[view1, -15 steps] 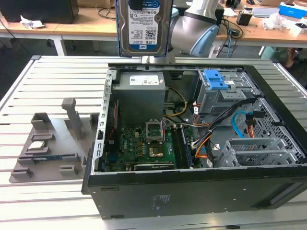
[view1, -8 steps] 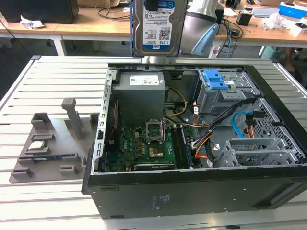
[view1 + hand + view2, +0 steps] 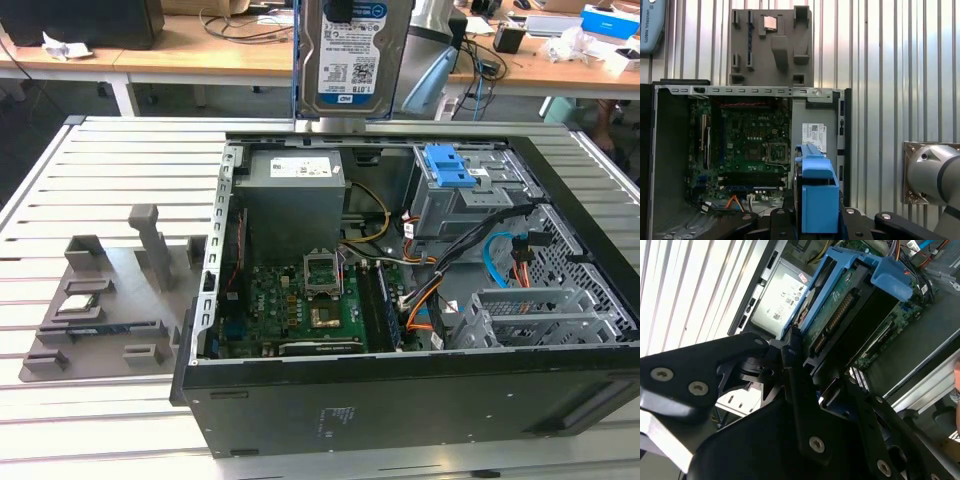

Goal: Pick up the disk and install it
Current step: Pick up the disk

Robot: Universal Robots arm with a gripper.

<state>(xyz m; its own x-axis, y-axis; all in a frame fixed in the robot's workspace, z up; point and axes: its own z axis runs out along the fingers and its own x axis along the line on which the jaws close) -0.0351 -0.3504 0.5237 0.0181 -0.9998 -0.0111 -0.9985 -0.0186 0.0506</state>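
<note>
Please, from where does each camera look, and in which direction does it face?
Exterior view: off the arm, raised beside the table, facing down into the open computer case; the disk hangs above it.
First wrist view: on the arm, facing down past the disk at the motherboard; an arm joint shows.
Second wrist view: on the arm, close behind the tool, which is shut on the disk, facing the case.
Shared: all three show the disk and the case.
</note>
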